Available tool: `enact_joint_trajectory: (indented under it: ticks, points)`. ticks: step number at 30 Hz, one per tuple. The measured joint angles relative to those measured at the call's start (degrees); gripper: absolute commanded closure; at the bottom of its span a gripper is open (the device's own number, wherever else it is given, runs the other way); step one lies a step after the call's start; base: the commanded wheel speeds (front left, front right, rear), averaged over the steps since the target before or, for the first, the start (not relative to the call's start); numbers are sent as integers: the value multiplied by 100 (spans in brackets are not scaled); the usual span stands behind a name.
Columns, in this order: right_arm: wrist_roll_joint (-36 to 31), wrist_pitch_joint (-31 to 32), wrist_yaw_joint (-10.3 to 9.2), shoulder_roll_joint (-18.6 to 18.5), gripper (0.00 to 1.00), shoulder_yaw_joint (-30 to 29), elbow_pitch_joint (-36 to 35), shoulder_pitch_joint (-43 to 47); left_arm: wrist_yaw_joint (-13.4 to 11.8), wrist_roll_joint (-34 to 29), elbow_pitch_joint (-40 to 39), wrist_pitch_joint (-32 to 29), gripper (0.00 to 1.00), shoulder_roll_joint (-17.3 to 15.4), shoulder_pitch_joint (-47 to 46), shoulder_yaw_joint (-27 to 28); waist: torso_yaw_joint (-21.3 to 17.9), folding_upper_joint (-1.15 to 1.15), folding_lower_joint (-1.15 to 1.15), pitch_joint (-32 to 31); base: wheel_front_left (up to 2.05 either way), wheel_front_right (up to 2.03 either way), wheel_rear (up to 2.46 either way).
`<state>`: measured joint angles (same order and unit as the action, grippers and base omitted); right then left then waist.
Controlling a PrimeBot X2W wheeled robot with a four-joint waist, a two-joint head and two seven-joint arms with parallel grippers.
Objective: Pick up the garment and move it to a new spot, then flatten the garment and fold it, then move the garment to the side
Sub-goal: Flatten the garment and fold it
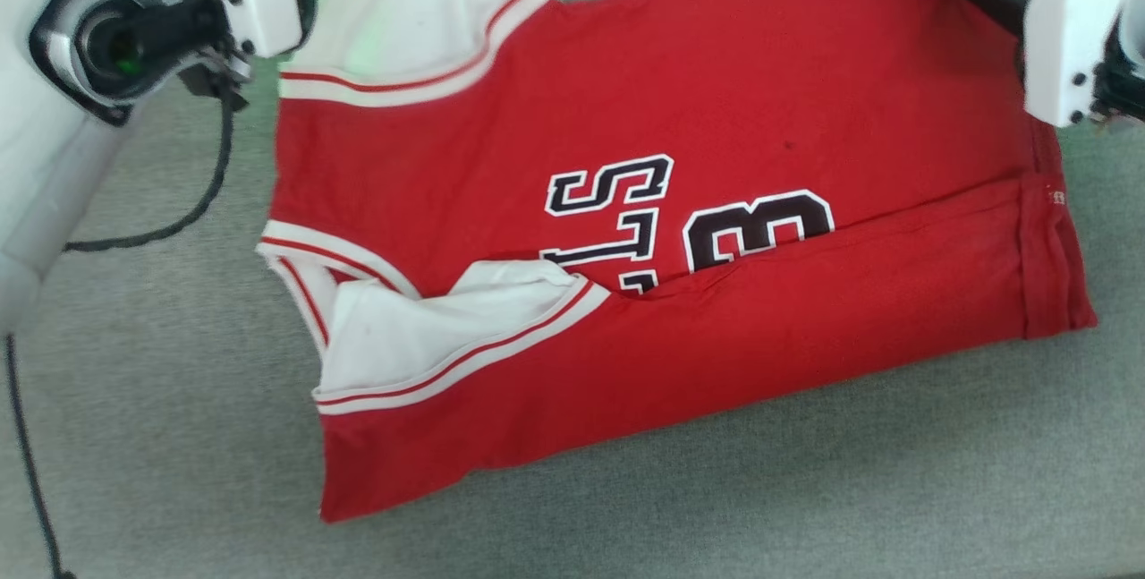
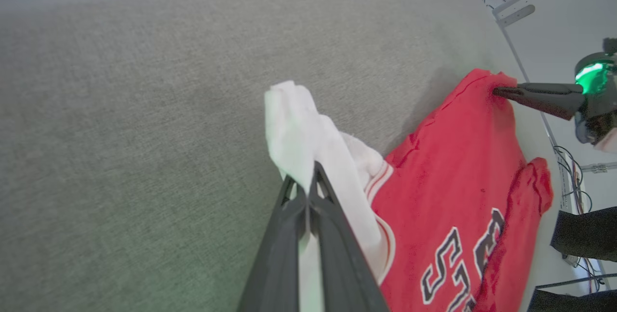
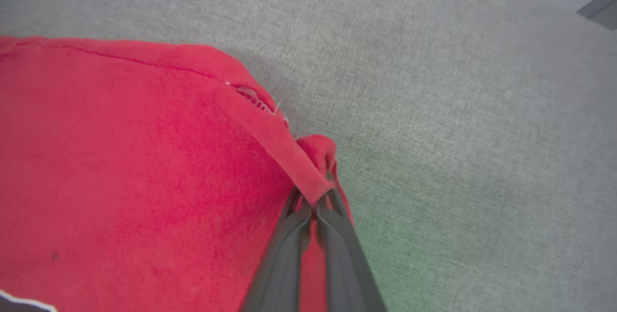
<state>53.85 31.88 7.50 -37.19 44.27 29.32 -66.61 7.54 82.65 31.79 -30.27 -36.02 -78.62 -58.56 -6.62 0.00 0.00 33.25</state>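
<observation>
Your garment (image 1: 760, 87) lies spread on the grey tabletop (image 1: 179, 454), filling the middle of the head view, with its neck end toward 9 o'clock and its hem toward 3 o'clock. The front faces up, and the black-and-white lettering (image 1: 617, 194) sits near the centre. The long edge toward 6 o'clock is folded up over the body, so a band of red cloth covers the lower part of the lettering. One white sleeve (image 1: 420, 337) with red stripe trim is folded in on top of that band at about 7 o'clock.

Your left hand (image 2: 304, 179) reaches in at 11 o'clock in the head view. Its fingers are pressed together on the other white sleeve (image 2: 299, 124). In the left wrist view the pinched cloth stands up in a bunch above the fingertips, and the sleeve's striped trim is just beside it at 4 o'clock.

Your right hand (image 3: 313, 197) comes in at 2 o'clock in the head view. It is clamped shut on the red hem corner (image 3: 315, 150). In the right wrist view that corner is gathered into a small knot of cloth right at the fingertips, and the hem band runs from it toward 10 o'clock. The cloth next to the grip is raised and throws a shadow on the tabletop.

A black cable (image 1: 210, 190) hangs from the left arm at 9 o'clock, clear of the garment.
</observation>
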Motion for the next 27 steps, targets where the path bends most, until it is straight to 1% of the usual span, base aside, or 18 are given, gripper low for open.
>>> enact_joint_trajectory:
  ticks: [3, 7, 9, 14, 18, 20, 23, 27]
  points:
    - [90, -321, 0, -225, 100, -7, -122, 176, 0, 80, -452, 330, 100, -74, 187, 38, 95, 0, 0, -229, 0, 0, 0]
    - [265, -614, 0, -549, 100, -54, -358, 591, 0, 216, -1241, 753, 100, -271, 612, 16, 273, 0, 0, -556, 0, 0, 0]
    - [344, -705, 0, -733, 100, -102, -514, 853, 0, 216, -1680, 975, 100, -443, 881, -47, 373, 0, 0, -726, 0, 0, 0]
    - [415, -931, 0, -1172, 100, -255, -858, 1635, 0, 272, -2699, 1780, 100, -900, 1824, -154, 621, 0, 0, -1130, 0, 0, 0]
    - [444, -1073, 0, -1430, 100, -482, -1151, 2377, 0, 134, -3285, 2498, 100, -1277, 2649, -355, 829, 0, 0, -1362, 0, 0, 0]
    - [460, -1133, 0, -1543, 100, -615, -1290, 2761, 0, 65, -3470, 2838, 100, -1393, 3033, -467, 923, 0, 0, -1431, 0, 0, 0]
    - [500, -1225, 0, -1671, 100, -903, -1416, 3345, 0, -45, -3593, 3375, 100, -1386, 3503, -606, 1052, 0, 0, -1497, 0, 0, 0]
    - [490, -1394, 0, -1612, 100, -1325, -1439, 4035, 0, -86, -3498, 3974, 100, -1184, 4053, -812, 1162, 0, 0, -1556, 0, 0, 0]
